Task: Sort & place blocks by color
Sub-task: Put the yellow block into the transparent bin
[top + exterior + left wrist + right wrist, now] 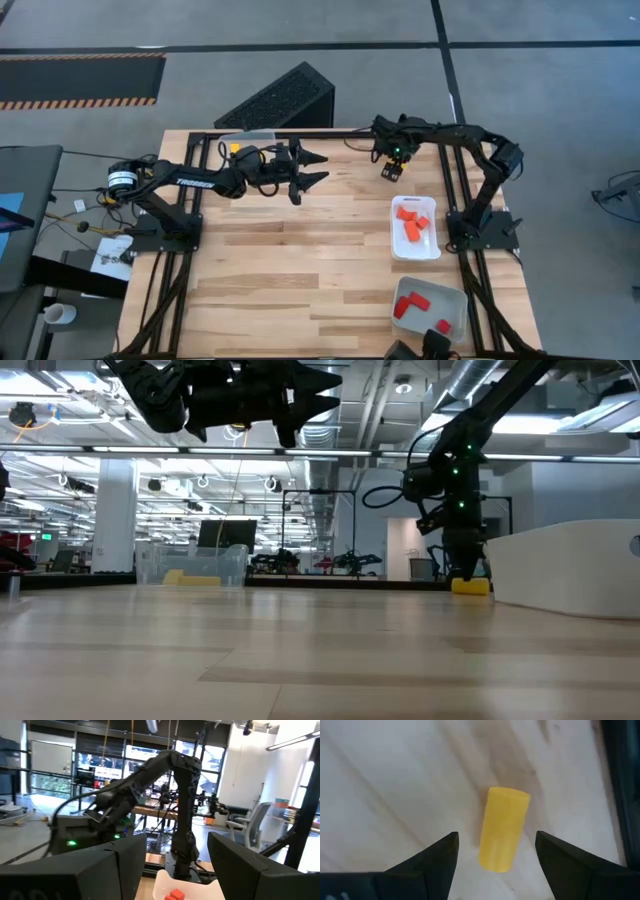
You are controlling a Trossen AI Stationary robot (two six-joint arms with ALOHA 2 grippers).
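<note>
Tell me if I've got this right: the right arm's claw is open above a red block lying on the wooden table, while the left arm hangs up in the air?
Nearly. The block under the right gripper is yellow, not red, as the right wrist view shows. The rest holds: the gripper is open above it on the wooden table, and the left gripper hangs in the air.

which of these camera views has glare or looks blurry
Low view: bright ceiling lights, arms backlit dark, tabletop soft up close. Right wrist view: yellow block slightly soft, pale washed wood between the open right tool. Left wrist view: window glare, left tool blurred.
</note>
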